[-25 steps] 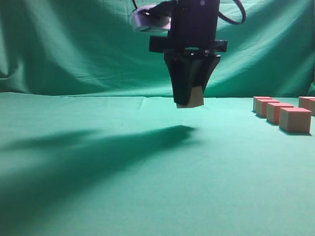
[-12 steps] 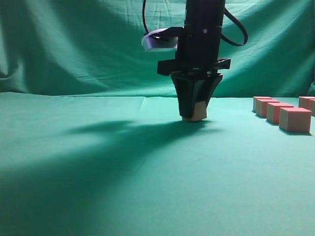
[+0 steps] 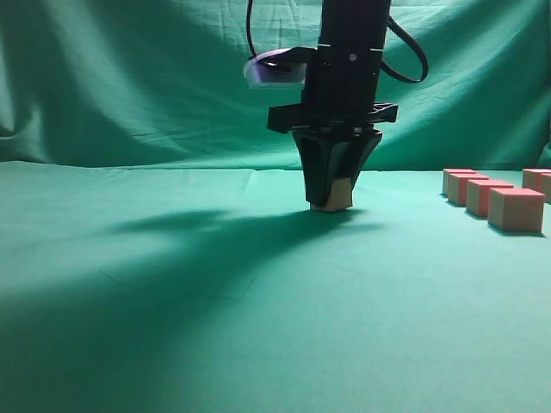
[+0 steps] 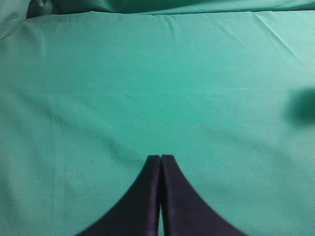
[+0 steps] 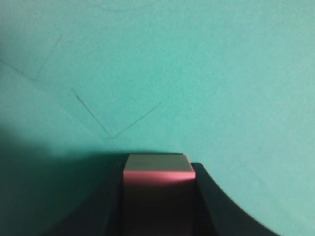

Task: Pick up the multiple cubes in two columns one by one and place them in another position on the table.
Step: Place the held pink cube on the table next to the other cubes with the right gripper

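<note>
Change since the earlier frames: the right tool (image 3: 330,200) had come down from mid-air with its cube (image 3: 337,196) to the worktop (image 3: 258,292), and had shifted slightly left over the last half second.

Item, right tool: black, pointing straight down near the middle of the exterior view, clenched on the one cube. The cube's underside sat at the cloth surface; whether it bore fully on the cloth could not be told. In the right wrist view the cube (image 5: 157,169) showed between the two dark fingers (image 5: 216,206), its pink edge towards the camera.

Item, left tool (image 4: 161,160): tips pressed together with nothing between them, hanging over bare green cloth in the left wrist view. It was not seen in the exterior view.

Item, remaining cubes: a row of four (image 3: 492,200) at the right of the exterior view, running back from the nearest one (image 3: 516,209), each just beside the next. A further cube (image 3: 539,181) stood at the right edge, partly cut off. All were well apart from the held cube.

Item, backdrop (image 3: 129,77): wrinkled green cloth draped behind the worktop.

Item, shadow (image 3: 155,258): a broad dark patch on the cloth left of the right tool.
</note>
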